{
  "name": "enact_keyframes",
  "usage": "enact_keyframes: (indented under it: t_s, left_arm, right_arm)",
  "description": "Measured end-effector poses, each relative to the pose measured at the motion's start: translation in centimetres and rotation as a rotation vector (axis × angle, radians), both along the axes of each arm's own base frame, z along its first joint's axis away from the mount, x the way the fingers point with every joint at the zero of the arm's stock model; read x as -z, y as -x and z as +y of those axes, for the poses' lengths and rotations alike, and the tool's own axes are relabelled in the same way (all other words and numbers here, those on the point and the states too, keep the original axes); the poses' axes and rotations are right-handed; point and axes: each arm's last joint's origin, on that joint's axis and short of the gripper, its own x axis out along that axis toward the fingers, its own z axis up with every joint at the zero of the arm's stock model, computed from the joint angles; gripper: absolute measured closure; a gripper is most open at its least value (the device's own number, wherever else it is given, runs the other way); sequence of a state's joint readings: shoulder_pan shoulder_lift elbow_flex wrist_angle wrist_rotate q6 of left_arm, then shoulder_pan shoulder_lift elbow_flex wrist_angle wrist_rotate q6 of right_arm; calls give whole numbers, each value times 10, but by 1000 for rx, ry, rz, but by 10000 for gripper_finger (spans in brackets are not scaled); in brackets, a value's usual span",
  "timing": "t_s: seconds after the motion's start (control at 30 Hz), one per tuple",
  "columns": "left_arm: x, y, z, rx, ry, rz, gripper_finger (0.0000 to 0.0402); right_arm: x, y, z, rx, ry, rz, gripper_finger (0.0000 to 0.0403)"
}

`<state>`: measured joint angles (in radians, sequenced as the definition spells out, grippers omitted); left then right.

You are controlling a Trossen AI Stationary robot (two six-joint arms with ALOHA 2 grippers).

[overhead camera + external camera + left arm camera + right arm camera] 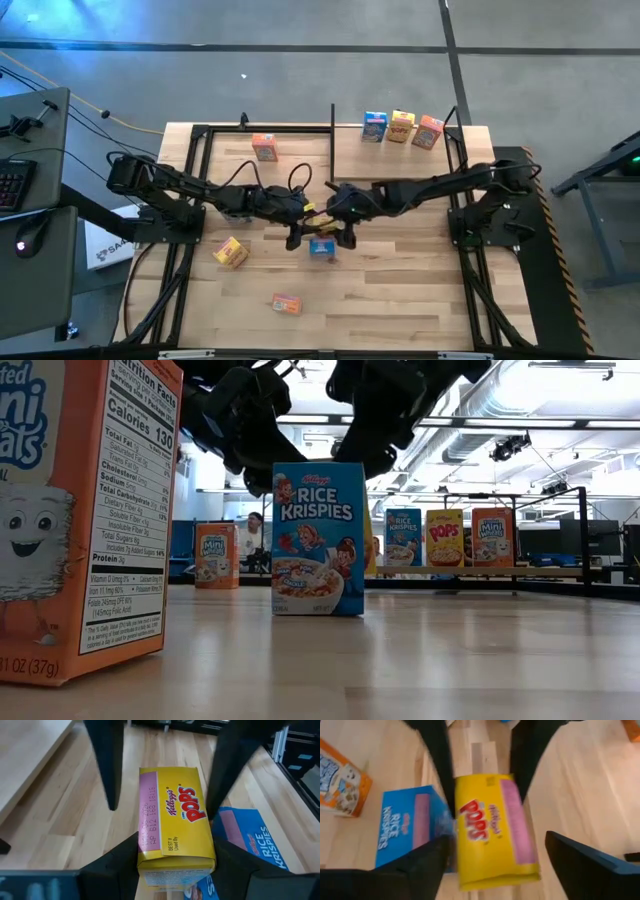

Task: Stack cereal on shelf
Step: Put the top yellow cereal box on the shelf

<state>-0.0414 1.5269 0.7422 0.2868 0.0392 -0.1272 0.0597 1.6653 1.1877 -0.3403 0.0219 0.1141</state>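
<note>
A yellow Pops cereal box (175,815) hangs over the middle of the table with my left gripper (175,857) shut on it. My right gripper (495,852) is open, and its fingers straddle the box's other end. A blue Rice Krispies box (318,538) stands upright on the table just below them. Loose on the table are a yellow box (230,252) and two orange boxes (286,303) (264,147). The shelf (470,571) at the far right carries a blue, a yellow and an orange box, all standing. My left gripper pinches the Pops box between its two fingers (120,862), on two opposite sides (145,845) near the end that faces the left arm. The fingers come slanting down from the table's left and lie along the box. The box is lifted clear, narrow top up. My right gripper has a finger (580,865) on each side of the box's far end (495,870). I cannot tell whether either finger touches it.
A large orange Mini-Wheats box (80,510) stands right in front of the low camera. Black frame rails (190,200) run along the table's left and right sides. Bare wood lies toward the near edge (400,300).
</note>
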Motion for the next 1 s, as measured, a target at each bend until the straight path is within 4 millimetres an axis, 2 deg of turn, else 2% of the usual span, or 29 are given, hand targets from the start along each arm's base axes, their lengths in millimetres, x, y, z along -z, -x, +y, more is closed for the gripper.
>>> enact_keyframes:
  t_s: [0.23, 0.4, 0.67, 0.87, 1.0]
  left_arm:
    - [0, 0, 1, -1, 1, 3, 214]
    - [0, 0, 1, -12, -1, 0, 214]
    - [-3, 2, 1, -22, -8, -10, 204]
    - [-29, 13, 2, -24, -26, -81, 184]
    - [-42, 31, 3, -24, -32, -135, 176]
  right_arm:
    - [-1, -1, -3, -47, -51, -13, 197]
    - [-2, -1, -3, -65, -50, -14, 244]
    - [-2, -1, -3, -64, -56, -17, 258]
    - [-5, 0, -2, -77, -66, -30, 260]
    - [-16, 6, -3, -86, -58, -53, 260]
